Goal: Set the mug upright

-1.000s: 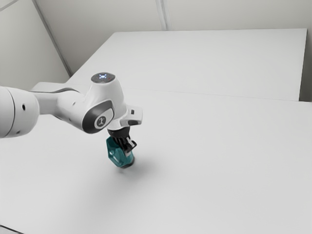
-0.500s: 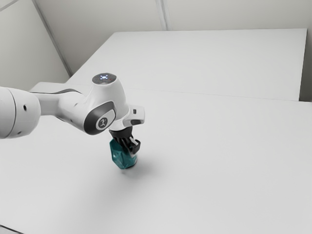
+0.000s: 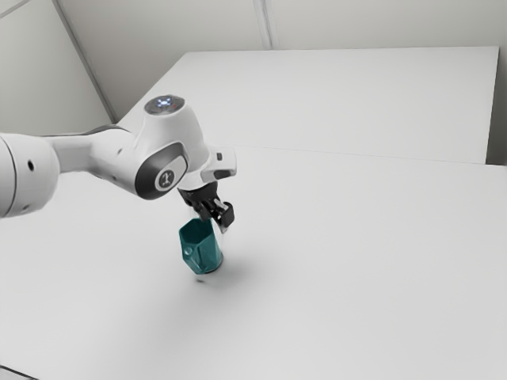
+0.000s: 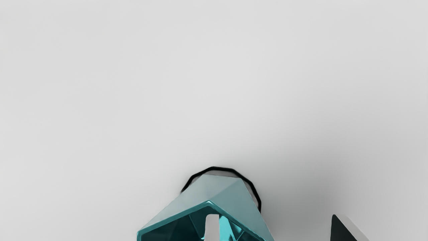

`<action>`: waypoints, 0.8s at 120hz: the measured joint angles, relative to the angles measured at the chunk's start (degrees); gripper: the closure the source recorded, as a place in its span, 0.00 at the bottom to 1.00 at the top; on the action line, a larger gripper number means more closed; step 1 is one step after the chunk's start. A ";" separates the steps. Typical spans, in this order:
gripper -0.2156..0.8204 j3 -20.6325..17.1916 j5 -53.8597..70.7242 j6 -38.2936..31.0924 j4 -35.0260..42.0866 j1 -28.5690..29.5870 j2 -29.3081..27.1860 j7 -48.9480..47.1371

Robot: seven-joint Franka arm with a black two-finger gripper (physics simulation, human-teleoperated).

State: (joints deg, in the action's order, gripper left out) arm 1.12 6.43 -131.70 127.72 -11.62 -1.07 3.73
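My gripper (image 3: 219, 220) is above the teal faceted mug (image 3: 203, 255), at the side of its rim toward the exterior view's right. The mug stands on its base with its mouth up, its rim leaning a little toward the exterior view's left; whether it is truly tilted I cannot tell. In the wrist view the spread fingers of the gripper (image 4: 273, 222) are open, one overlapping the mouth of the mug (image 4: 230, 197), the other out beside it. Whether the first finger is inside the mouth or above it is unclear. Part of the mug lies beyond that view's edge.
The white table (image 3: 356, 261) carries the mug, and a second white surface (image 3: 341, 99) adjoins it at the back. Pale walls (image 3: 380, 24) rise behind. A small dark mark (image 3: 200, 280) lies just below the mug's base.
The mug has turned from a stronger tilt to standing, shifting slightly toward the exterior view's right. My gripper first moved along with it, then rose off it, uncovering its mouth.
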 joint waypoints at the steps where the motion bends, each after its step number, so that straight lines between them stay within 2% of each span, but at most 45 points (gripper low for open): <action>1: 0.50 0.00 0.00 0.17 -0.26 0.02 0.00 -0.01; 23: 0.36 -0.02 -0.53 5.51 -5.89 0.67 0.05 -0.16; 39: 0.30 -0.10 -1.51 10.56 -9.84 1.38 0.33 -0.36; 96: 0.24 0.17 -4.73 30.81 -28.11 4.00 1.95 -0.83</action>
State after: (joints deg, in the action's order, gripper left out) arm 1.30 1.69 -100.89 99.61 -7.62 0.87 2.89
